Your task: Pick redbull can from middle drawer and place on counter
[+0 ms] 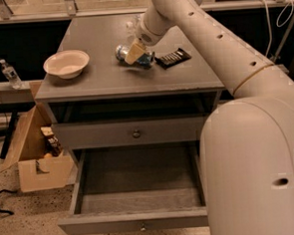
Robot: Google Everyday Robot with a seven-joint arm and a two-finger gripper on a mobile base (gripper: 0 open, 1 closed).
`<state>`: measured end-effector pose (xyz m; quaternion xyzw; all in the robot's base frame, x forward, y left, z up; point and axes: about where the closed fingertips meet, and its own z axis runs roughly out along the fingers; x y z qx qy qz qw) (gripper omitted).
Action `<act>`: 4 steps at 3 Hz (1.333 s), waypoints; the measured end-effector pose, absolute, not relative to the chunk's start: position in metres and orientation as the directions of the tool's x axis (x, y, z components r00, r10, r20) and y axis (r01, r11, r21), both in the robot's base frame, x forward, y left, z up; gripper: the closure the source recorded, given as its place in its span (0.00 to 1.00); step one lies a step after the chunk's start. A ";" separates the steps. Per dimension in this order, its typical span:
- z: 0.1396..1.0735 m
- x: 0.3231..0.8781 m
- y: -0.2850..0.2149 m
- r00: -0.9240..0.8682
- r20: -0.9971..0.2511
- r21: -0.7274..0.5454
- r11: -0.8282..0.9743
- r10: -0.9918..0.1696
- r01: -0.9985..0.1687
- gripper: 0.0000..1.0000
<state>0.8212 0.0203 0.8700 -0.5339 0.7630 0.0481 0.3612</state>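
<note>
Nearest the camera, the middle drawer [135, 177] stands pulled fully out, its dark grey inside bare and its small round knob [142, 227] low on the front. At the lower right, the thick white base of the arm [250, 173] fills the frame beside the drawer. From there the arm rises and leans back over the right side of the cabinet, then folds at the top and slopes down leftward toward the middle of the counter [105, 84].

Above the open drawer, the like-fronted upper drawer [103, 134] sits closed. On the speckled floor to the left, an open cardboard box [37, 163] leans against the cabinet's side with a few things in it.

On the counter, the gripper [134, 54] is just above the surface, a little back from the centre. Its tan fingers [134, 51] are open over the redbull can [120, 53], which lies on its side touching the counter, silver end to the left and blue part showing to the right. Just to the right of the can lies a dark ridged snack bar [173, 58]. Well to the left sits a pale bowl [66, 63].

Farther back on the left, a clear water bottle [9, 73] stands on a low ledge. Behind the cabinet runs a dark wall, and a cable [276, 12] loops at the far right.
</note>
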 end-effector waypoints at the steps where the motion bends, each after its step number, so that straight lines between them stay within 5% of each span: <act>1: 0.875 0.841 0.021 -0.183 -0.617 -0.316 0.454 -0.765 -0.833 0.00; 3: 0.932 0.840 -0.022 -0.190 -0.666 -0.376 0.545 -0.721 -0.749 0.00; 4: 0.968 0.794 -0.080 -0.204 -0.723 -0.393 0.636 -0.660 -0.664 0.00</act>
